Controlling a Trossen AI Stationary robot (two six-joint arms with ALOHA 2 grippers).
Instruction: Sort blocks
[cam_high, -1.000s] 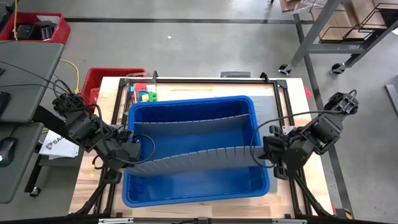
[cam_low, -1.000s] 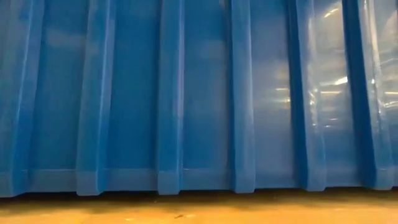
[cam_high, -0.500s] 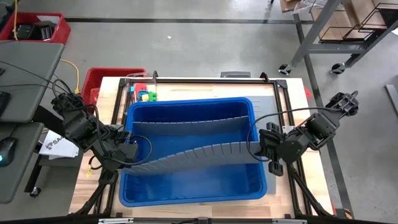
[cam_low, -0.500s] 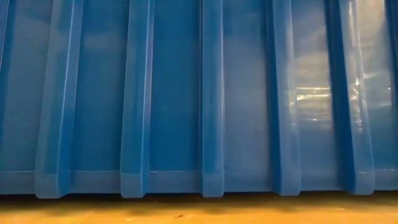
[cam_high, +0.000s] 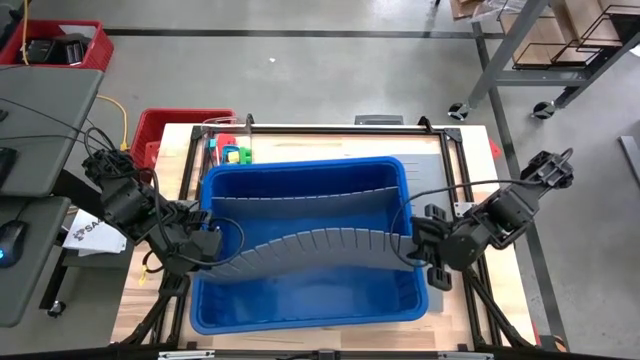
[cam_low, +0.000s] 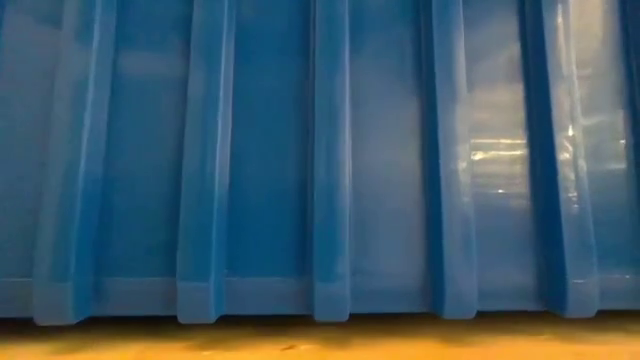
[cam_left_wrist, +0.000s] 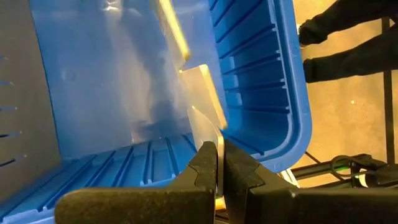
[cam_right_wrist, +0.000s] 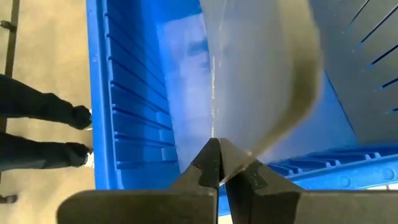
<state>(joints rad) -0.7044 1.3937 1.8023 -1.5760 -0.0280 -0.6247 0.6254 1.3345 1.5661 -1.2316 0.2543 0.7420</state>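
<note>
Left gripper (cam_high: 212, 243): fingers pinched tight on the left end of the front divider (cam_high: 310, 248), at the bin's left wall; in its wrist view (cam_left_wrist: 219, 163) the thin panel edge sits clamped between the two dark fingertips.
Right gripper (cam_high: 418, 252): fingers also closed, on the same divider's right end at the bin's right wall; its wrist view (cam_right_wrist: 215, 163) shows the pale panel running away from the closed fingertips.
Front divider: a slotted grey panel spanning between the two grippers, bowed into an arch with its middle bulging toward the back of the bin.
Back divider (cam_high: 310, 203): second grey panel, behind the grippers, standing roughly straight across the bin.
Bin (cam_high: 300, 312): big blue tub between the two arms; I see nothing but the panels inside it. From table height its ribbed wall (cam_low: 320, 160) fills the whole view.
Blocks (cam_high: 231, 153): a small cluster of bright colours on the table behind the bin's back left corner, well apart from both grippers; individual pieces are too small to tell apart.
Person: dark trouser legs and shoes (cam_right_wrist: 43, 134) stand on the floor beyond the bin.
</note>
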